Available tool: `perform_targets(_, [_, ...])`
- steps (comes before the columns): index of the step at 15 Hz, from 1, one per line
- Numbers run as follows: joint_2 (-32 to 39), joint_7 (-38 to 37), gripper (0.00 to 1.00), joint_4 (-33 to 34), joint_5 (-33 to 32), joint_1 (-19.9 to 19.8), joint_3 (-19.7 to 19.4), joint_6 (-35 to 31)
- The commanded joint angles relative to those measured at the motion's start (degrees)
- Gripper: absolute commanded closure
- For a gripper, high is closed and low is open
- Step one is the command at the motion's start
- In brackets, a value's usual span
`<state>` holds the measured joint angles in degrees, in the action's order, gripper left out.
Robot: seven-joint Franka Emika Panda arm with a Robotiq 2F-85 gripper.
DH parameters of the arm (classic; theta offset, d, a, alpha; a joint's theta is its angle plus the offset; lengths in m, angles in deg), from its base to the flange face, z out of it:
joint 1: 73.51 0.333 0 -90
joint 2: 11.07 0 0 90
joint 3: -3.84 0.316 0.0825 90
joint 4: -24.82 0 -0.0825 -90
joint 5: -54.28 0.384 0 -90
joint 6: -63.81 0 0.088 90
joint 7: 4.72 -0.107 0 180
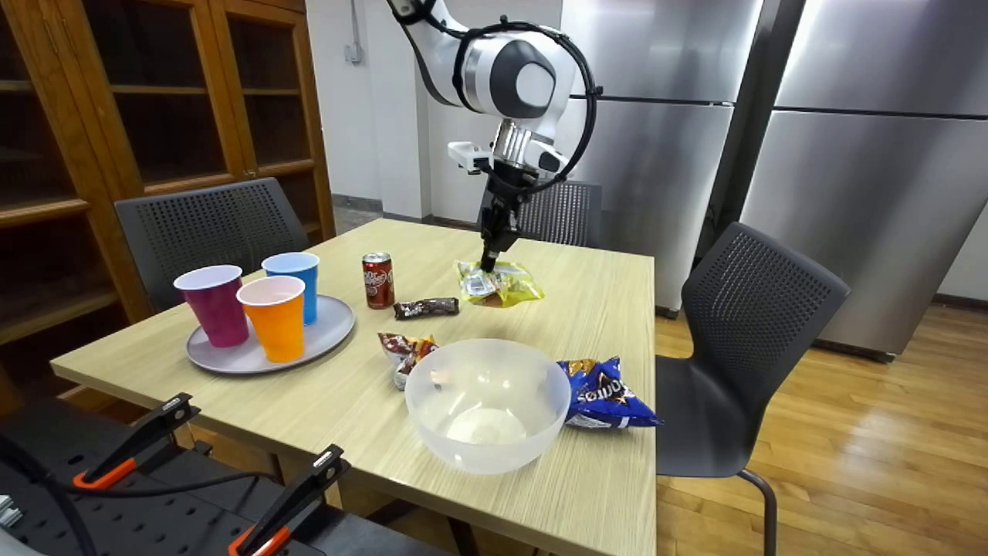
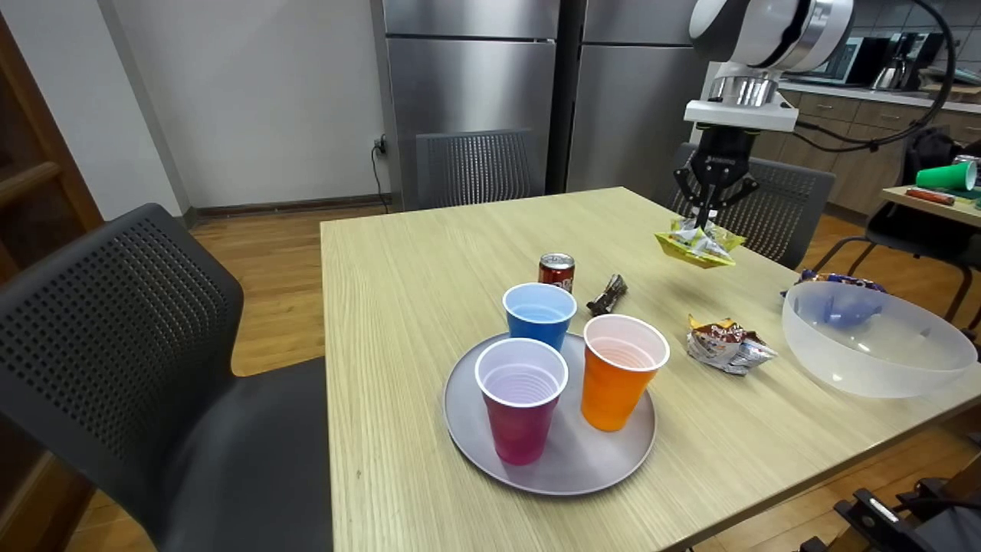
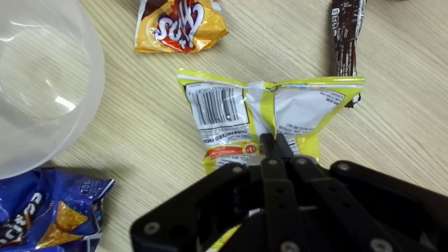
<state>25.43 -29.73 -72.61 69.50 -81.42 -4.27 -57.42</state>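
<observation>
Fingers [image 3: 268, 148] nearly together on a yellow bag [image 3: 257, 112]

The gripper [image 3: 275, 141] has its tips almost meeting, a crease of the bag's printed back pinched between them. In an exterior view the bag hangs above the table [image 2: 398, 345]. Near it lie a dark-wrapped bar [image 1: 427, 308] and a small orange-and-brown packet [image 2: 726, 349]; a soda can [image 1: 378, 281] stands upright by the bar. Wood grain shows through the base of a translucent bowl [image 1: 482, 459], and a blue chip bag [image 1: 608, 395] lies just beside it. Farther off, a gray plate [image 2: 571, 477] bears a purple cup [image 2: 521, 429], an orange cup [image 2: 611, 395] and a blue cup [image 2: 540, 330], all upright. The wrist view alone shows the barcode [image 3: 217, 106] clearly; those three cups appear in the exterior views only. Farthest, steel refrigerators [image 1: 664, 177] show in both exterior views, and a green cup [image 2: 944, 177] lies on its side on a back table [image 2: 956, 213] in an exterior view.
</observation>
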Motion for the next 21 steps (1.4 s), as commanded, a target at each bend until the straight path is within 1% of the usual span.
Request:
perform_targets(1, [-7.27,1.36,1.00,-9.48,-0.79,0.98,-0.74,-4.02])
perform_targets(10, [-18.39,0.46,1.00,-25.65,-1.77,1.06,-2.66,-12.05])
perform_targets(16, [-23.48,-0.36,1.00,-32.82,-3.53,0.80,-3.91,-14.96])
perform_targets(21, [-26.74,-1.22,1.00,-37.15,-5.09,0.48,-5.07,-16.27])
